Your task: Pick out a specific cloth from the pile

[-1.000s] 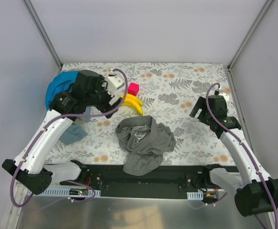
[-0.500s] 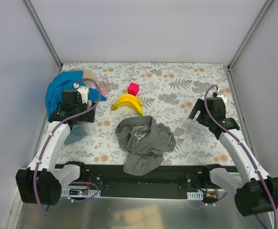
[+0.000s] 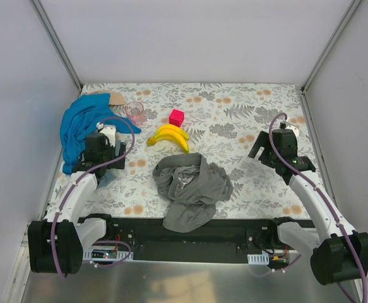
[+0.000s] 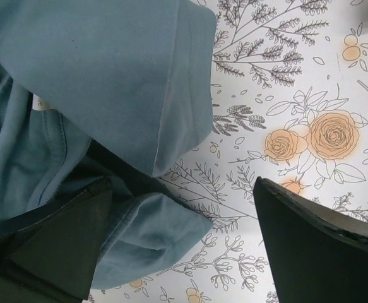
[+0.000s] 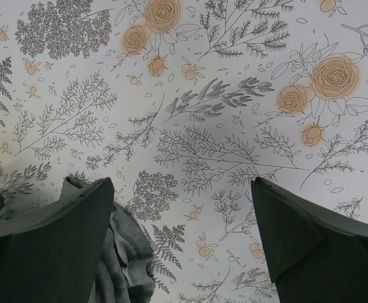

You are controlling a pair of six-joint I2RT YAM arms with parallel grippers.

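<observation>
The grey cloth [image 3: 190,187] lies crumpled at the table's near middle, apart from the pile; its edge shows in the right wrist view [image 5: 117,267]. The pile at the far left is a bright blue cloth [image 3: 81,122], a tan piece [image 3: 113,98] and a slate-blue piece [image 3: 105,178]. My left gripper [image 3: 103,165] is open and empty, low over the slate-blue piece [image 4: 108,82], with its left finger [image 4: 57,249] over the fabric. My right gripper [image 3: 260,147] is open and empty above bare table, right of the grey cloth; it also shows in its wrist view [image 5: 184,246].
A banana bunch [image 3: 170,136], a pink cube [image 3: 177,117] and a clear pink cup [image 3: 135,112] stand behind the grey cloth. The grey cloth hangs over the table's near edge. Walls close in the left, right and back.
My left arm has drawn back from over the cup and bananas to low at the pile's near edge, uncovering the pink cup. The right arm has barely moved.
</observation>
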